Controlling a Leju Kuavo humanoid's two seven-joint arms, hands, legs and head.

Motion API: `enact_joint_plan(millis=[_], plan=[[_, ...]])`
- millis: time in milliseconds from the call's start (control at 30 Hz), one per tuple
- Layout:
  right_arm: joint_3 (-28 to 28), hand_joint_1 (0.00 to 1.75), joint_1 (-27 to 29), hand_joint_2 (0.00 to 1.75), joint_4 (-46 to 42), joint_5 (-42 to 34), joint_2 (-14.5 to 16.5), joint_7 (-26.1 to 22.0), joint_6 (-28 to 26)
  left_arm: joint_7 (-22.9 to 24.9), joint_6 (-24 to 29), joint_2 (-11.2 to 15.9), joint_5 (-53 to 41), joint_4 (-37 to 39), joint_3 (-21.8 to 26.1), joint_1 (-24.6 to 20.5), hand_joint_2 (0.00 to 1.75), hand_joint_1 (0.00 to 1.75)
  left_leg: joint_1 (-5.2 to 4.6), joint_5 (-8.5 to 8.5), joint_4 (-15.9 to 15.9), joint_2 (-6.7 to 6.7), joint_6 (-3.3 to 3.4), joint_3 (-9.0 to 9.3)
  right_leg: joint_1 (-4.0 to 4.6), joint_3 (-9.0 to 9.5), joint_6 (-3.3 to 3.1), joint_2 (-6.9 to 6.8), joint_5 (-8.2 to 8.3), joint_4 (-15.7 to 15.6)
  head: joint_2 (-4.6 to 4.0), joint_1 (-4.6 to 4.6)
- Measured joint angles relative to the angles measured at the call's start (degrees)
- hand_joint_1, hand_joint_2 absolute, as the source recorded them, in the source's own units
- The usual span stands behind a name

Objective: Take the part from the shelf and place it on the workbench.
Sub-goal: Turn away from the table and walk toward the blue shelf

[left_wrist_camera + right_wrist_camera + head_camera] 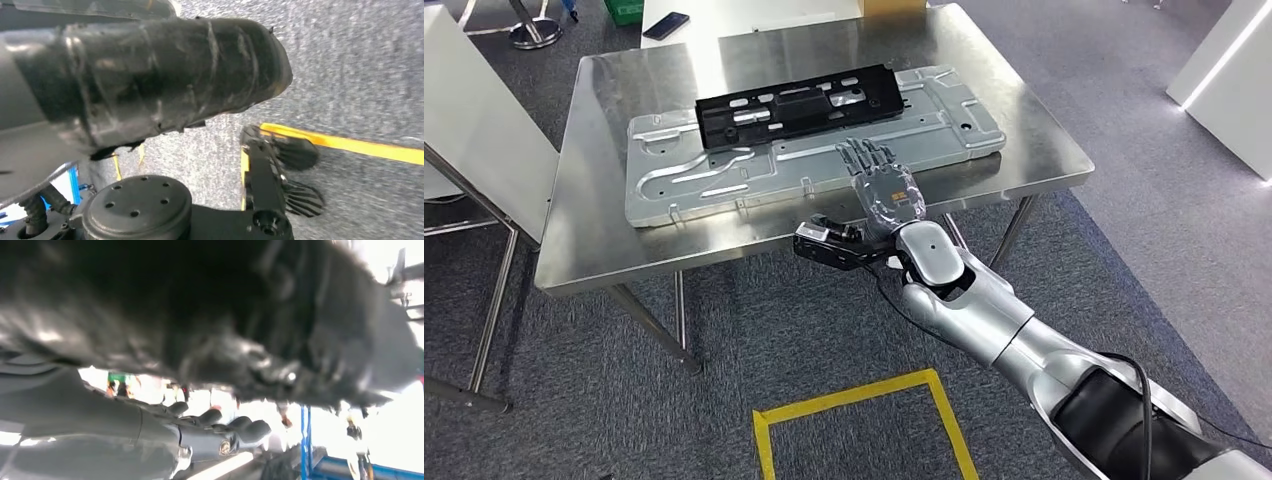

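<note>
Silver and grey, my right hand (882, 185) lies flat over the near edge of the workbench (604, 250), fingers (865, 154) stretched out straight and slightly apart, holding nothing. The fingertips reach onto the pale metal panel (684, 175) that lies along the bench top; whether the palm presses on the panel or floats just above it, I cannot tell from the head view.

My right wrist view looks along the underside of the same hand (220, 432): the dark fingers (252, 430) are extended side by side, and a blurred dark mass (200, 315) lies close over them. I cannot identify that mass.

Beyond the fingertips, the black part (799, 103), long and slotted, lies flat on the far half of the metal panel, clear of my hand.

My left wrist view points down at grey carpet (360, 75) crossed by a yellow floor line (350, 145); the left hand cannot be made out there, so its state is undetermined.

The head view adds a yellow-taped square (864, 420) on the carpet before the bench, and a phone (666, 25) on a white surface behind it.
</note>
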Motion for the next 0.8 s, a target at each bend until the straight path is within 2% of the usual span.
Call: enact_joint_plan(millis=[33, 67, 100, 133, 167, 200, 233, 267, 300, 333, 400, 433, 467, 500, 533, 567, 600, 633, 667, 700, 733, 767, 800], plan=[[0.0, 0.0, 0.2, 0.0, 0.0, 0.1, 0.0, 0.0, 0.0, 0.0, 0.0, 0.0, 0.0, 0.0, 0.0, 0.0, 0.0, 0.0, 0.16, 1.8, -1.7, 0.01, -0.18, 1.91, -0.12, -0.95, 0.21, -0.02, 0.54, 0.3, 0.0, 0.01], [0.0, 0.0, 0.3, 0.0, 0.0, 0.1, 0.0, 0.0, 0.0, 0.0, 0.0, -0.1, 0.0, 0.0, 0.0, -0.1, 0.0, 0.0, 0.3, 2.76, -5.1, 0.01, -0.29, 4.59, -0.22, -1.83, 0.49, -0.03, 1.03, 0.6, 0.0, 0.0], [0.0, 0.0, 0.3, 0.0, -0.1, 0.2, 0.0, -0.1, 0.0, 0.0, 0.0, -0.1, 0.0, 0.0, 0.0, -0.2, 0.0, 0.0, 0.28, 2.5, -9.4, -0.01, -0.29, 7.71, -0.25, -2.58, 0.81, -0.04, 1.44, 1.0, 0.0, -0.01], [0.0, 0.0, 0.2, 0.0, -0.1, 0.3, 0.0, -0.1, 0.0, 0.0, 0.0, -0.2, 0.0, 0.0, 0.0, -0.2, 0.0, 0.0, 0.18, 1.79, -12.8, -0.07, -0.02, 10.07, -0.25, -3.01, 1.17, -0.06, 1.88, 1.2, 0.0, 0.08], [0.0, 0.0, 0.2, 0.0, -0.2, 0.4, 0.0, -0.1, 0.0, -0.1, -0.1, -0.2, 0.0, 0.0, 0.0, -0.3, 0.0, 0.0, 0.04, 0.88, -15.3, -0.14, 0.32, 11.53, -0.25, -3.2, 1.53, -0.07, 2.33, 1.2, 0.0, 0.14], [0.0, 0.0, 0.2, 0.0, -0.3, 0.4, 0.0, -0.1, 0.0, -0.1, -0.1, -0.2, 0.0, 0.0, 0.0, -0.4, 0.0, 0.0, -0.17, 0.57, -16.4, -0.21, 0.75, 12.1, -0.23, -3.27, 1.87, -0.06, 2.84, 1.1, 0.0, 0.17], [0.0, 0.0, 0.2, 0.0, -0.3, 0.5, 0.0, -0.1, 0.0, -0.1, -0.1, -0.2, 0.0, 0.0, 0.0, -0.3, 0.0, 0.0, -0.18, 1.0, -16.4, -0.21, 1.28, 11.63, -0.24, -3.32, 2.22, -0.03, 3.3, 1.0, 0.0, 0.32], [0.0, 0.0, 0.2, 0.0, -0.3, 0.6, 0.0, -0.1, 0.0, -0.1, -0.1, -0.2, 0.0, 0.0, 0.0, -0.4, 0.0, 0.0, -0.15, 1.53, -16.5, -0.09, 1.66, 11.26, -0.3, -3.64, 2.51, 0.08, 3.05, 1.2, 0.0, 0.29], [0.0, 0.0, 0.2, 0.0, -0.3, 0.6, 0.0, -0.1, 0.1, -0.1, -0.1, -0.2, 0.0, 0.0, 0.0, -0.4, 0.0, 0.0, -0.11, 2.19, -16.6, 0.06, 2.15, 10.76, -0.33, -4.22, 2.73, 0.16, 1.7, 2.2, 0.0, 0.35], [0.0, 0.0, 0.3, 0.0, -0.3, 0.6, 0.0, -0.1, 0.1, -0.1, -0.1, -0.3, 0.0, 0.0, 0.0, -0.4, 0.0, 0.0, -0.05, 2.88, -16.7, 0.19, 2.63, 10.09, -0.38, -4.95, 2.88, 0.23, -0.57, 3.9, 0.0, 0.45], [0.0, 0.0, 0.3, 0.0, -0.3, 0.7, 0.0, -0.1, 0.1, -0.1, -0.1, -0.3, 0.0, 0.0, 0.0, -0.4, 0.0, 0.0, -0.21, 4.32, -16.7, 0.31, 3.27, 8.48, -0.43, -6.76, 3.02, 0.28, -6.74, 10.9, 0.0, 0.5], [0.0, 0.0, 0.3, 0.0, -0.3, 0.7, -0.1, -0.1, 0.1, -0.1, -0.1, -0.3, 0.0, 0.0, 0.0, -0.4, 0.0, 0.0, -0.31, 5.02, -16.6, 0.31, 3.39, 7.56, -0.43, -7.41, 3.07, 0.29, -8.61, 14.8, 0.0, 0.5], [0.0, 0.0, 0.4, 0.0, -0.3, 0.7, -0.1, -0.1, 0.1, -0.1, -0.1, -0.3, 0.0, 0.0, 0.0, -0.4, 0.0, 0.0, -0.41, 5.73, -16.5, 0.31, 3.42, 6.58, -0.41, -7.61, 3.07, 0.3, -9.3, 17.9, 0.0, 0.52], [0.0, 0.0, 0.5, 0.0, -0.3, 0.7, -0.1, -0.1, 0.1, -0.1, -0.1, -0.3, 0.0, 0.0, 0.0, -0.3, 0.0, 0.0, -0.5, 6.37, -16.4, 0.29, 3.39, 5.64, -0.41, -7.0, 3.02, 0.3, -8.48, 19.2, 0.0, 0.51], [0.0, 0.0, 0.5, 0.0, -0.3, 0.7, -0.1, -0.1, 0.1, -0.1, -0.1, -0.3, 0.0, 0.0, 0.0, -0.3, 0.0, 0.0, -0.56, 6.95, -16.2, 0.27, 3.29, 4.73, -0.41, -5.37, 2.89, 0.3, -6.82, 18.3, 0.0, 0.53], [0.0, 0.0, 0.6, 0.0, -0.3, 0.7, -0.1, -0.1, 0.1, -0.1, -0.1, -0.3, 0.0, 0.0, 0.0, -0.3, 0.0, 0.0, -0.6, 7.47, -16.0, 0.23, 3.14, 3.91, -0.41, -2.67, 2.71, 0.31, -5.27, 15.4, 0.0, 0.53], [0.0, 0.0, 0.5, 0.0, -0.3, 0.7, -0.1, -0.1, 0.1, -0.1, -0.1, -0.3, 0.0, 0.0, 0.0, -0.3, 0.0, 0.0, -0.68, 7.92, -15.7, 0.17, 2.91, 3.15, -0.35, 0.52, 2.52, 0.35, -4.85, 11.2, 0.0, 0.54], [0.0, 0.0, 0.4, 0.0, -0.3, 0.7, -0.1, -0.1, 0.0, -0.1, -0.1, -0.3, 0.0, 0.0, 0.0, -0.3, 0.0, 0.0, -0.72, 8.35, -15.4, 0.12, 2.65, 2.6, -0.22, 3.46, 2.35, 0.44, -5.34, 6.8, 0.0, 0.49], [0.0, 0.0, 0.4, 0.0, -0.4, 0.7, -0.1, -0.1, 0.0, -0.1, -0.1, -0.3, 0.0, 0.0, 0.0, -0.3, 0.0, 0.0, -0.73, 8.84, -15.4, 0.09, 2.35, 2.29, -0.06, 5.49, 2.21, 0.53, -6.11, 3.5, 0.0, 0.46], [0.0, 0.0, 0.3, 0.0, -0.4, 0.7, 0.0, -0.1, 0.0, -0.1, -0.1, -0.3, 0.0, 0.0, 0.0, -0.3, 0.0, 0.0, -0.73, 9.39, -15.5, 0.05, 2.05, 2.09, 0.13, 6.41, 2.08, 0.59, -6.83, 1.6, 0.0, 0.5], [0.0, 0.0, 0.3, 0.0, -0.5, 0.7, 0.0, -0.1, 0.0, -0.1, 0.0, -0.3, 0.0, 0.0, 0.0, -0.3, 0.0, 0.0, -0.63, 10.01, -15.7, 0.0, 1.74, 1.99, 0.29, 6.47, 1.87, 0.61, -6.67, 0.9, 0.0, 0.51], [0.0, 0.0, 0.3, 0.0, -0.5, 0.7, 0.0, -0.1, 0.0, -0.1, 0.0, -0.3, 0.0, 0.0, 0.0, -0.2, 0.0, 0.0, -0.5, 10.44, -15.9, -0.05, 1.43, 1.78, 0.28, 6.1, 1.53, 0.51, -6.0, 0.8, 0.0, 0.62], [0.0, 0.0, 0.3, 0.0, -0.5, 0.7, 0.0, -0.1, 0.0, -0.1, 0.0, -0.3, 0.1, 0.0, 0.0, -0.1, 0.0, 0.0, -0.38, 9.88, -15.6, -0.08, 1.12, 1.3, 0.23, 5.6, 1.14, 0.42, -5.31, 0.6, 0.0, 0.65]])
